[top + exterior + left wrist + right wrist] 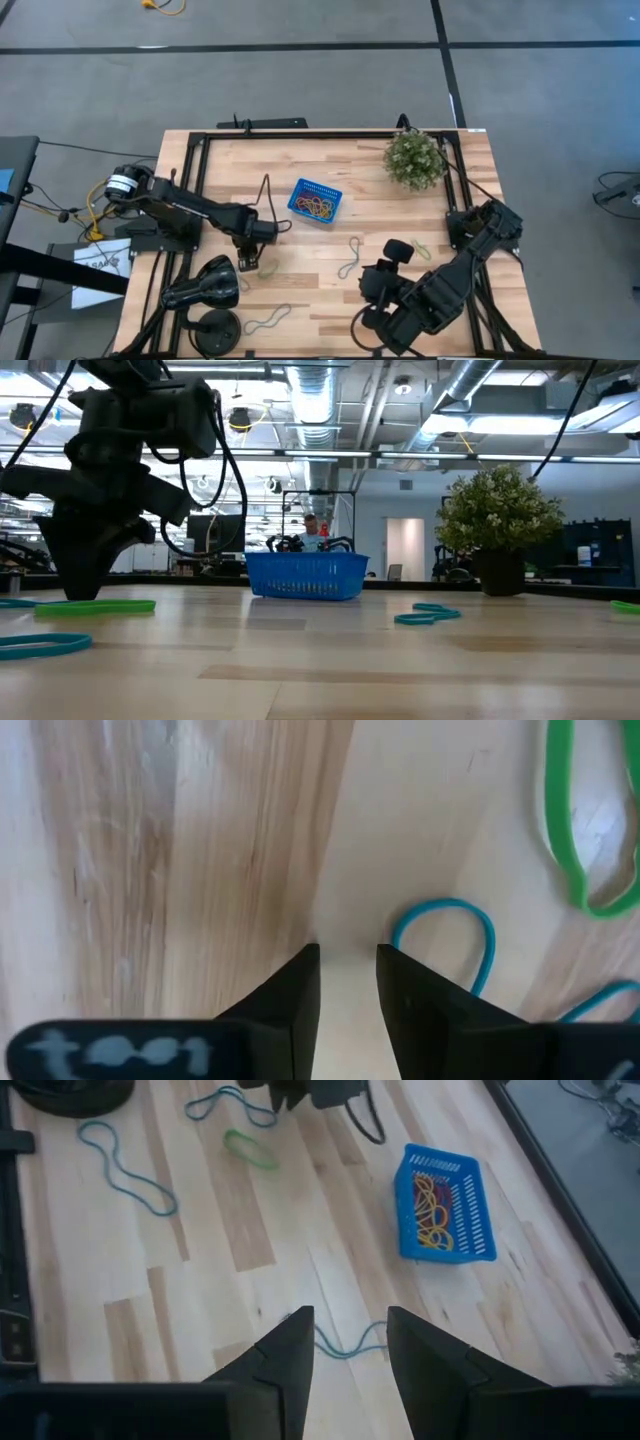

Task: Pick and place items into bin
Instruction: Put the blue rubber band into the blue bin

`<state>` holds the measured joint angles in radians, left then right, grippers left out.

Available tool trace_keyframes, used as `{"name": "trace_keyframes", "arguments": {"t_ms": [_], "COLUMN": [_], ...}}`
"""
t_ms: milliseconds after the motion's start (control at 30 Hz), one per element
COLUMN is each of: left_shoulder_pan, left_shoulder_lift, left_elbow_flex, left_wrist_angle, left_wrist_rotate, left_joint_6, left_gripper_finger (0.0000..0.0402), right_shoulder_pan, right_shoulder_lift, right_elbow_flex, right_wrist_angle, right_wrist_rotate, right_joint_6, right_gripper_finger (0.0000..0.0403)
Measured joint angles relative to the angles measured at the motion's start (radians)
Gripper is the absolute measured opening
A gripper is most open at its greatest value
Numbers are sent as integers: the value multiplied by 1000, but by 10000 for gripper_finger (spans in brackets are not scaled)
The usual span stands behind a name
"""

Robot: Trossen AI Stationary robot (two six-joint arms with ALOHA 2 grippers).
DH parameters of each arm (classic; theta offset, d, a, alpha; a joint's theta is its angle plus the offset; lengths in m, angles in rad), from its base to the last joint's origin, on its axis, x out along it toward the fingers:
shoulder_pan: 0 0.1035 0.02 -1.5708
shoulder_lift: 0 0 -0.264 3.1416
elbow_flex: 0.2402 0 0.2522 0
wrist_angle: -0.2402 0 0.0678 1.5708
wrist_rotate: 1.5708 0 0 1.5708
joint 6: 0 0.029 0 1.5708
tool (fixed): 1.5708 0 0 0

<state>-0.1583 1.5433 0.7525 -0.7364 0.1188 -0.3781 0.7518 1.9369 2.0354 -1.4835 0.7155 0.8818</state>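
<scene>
Listing what each view holds at this moment:

Bin: bright blue basket (pixel 316 201) stands far-centre on the wooden table (pixel 330 300), left of the potted plant (pixel 414 158); the right wrist view (pixel 444 1204) shows red, yellow and brown loops piled inside, which the low view (pixel 306 575) hides behind the mesh wall.

Left gripper: (pixel 247 262) lowered to the tabletop near-left of the bin; the left wrist view (pixel 348 982) shows its fingers slightly parted, tips on bare wood with nothing between them. A blue loop (pixel 462 935) lies just beside one finger, a green loop (pixel 572 830) farther off.

Right gripper: (pixel 400 249) raised over the table's near-right part; the right wrist view (pixel 350 1345) shows the jaws released, holding nothing, above a blue-green loop (pixel 345 1346).

Loose items: a blue-green loop (pixel 350 256) mid-table, a green one (pixel 420 248) to its right, another blue-green one (pixel 268 320) at the near edge, seen whole only from above.

Room: a person (pixel 311 530) beyond the bin, in the low view only.
</scene>
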Motion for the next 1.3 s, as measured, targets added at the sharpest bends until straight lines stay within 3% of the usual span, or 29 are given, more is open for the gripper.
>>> {"name": "trace_keyframes", "arguments": {"t_ms": [1033, 1300], "left_shoulder_pan": [-86, -112], "left_shoulder_lift": [-22, -18], "left_elbow_flex": [55, 0], "left_wrist_angle": [15, 81], "left_wrist_rotate": [-28, -76], "left_joint_6": [0, -9], "left_gripper_finger": [88, 88], "right_shoulder_pan": [-32, -32], "right_shoulder_lift": [0, 0], "right_elbow_flex": [0, 0], "right_wrist_angle": [-5, -4], "right_wrist_rotate": [-11, -12], "right_joint_6": [0, 1], "right_gripper_finger": [123, 123]}}
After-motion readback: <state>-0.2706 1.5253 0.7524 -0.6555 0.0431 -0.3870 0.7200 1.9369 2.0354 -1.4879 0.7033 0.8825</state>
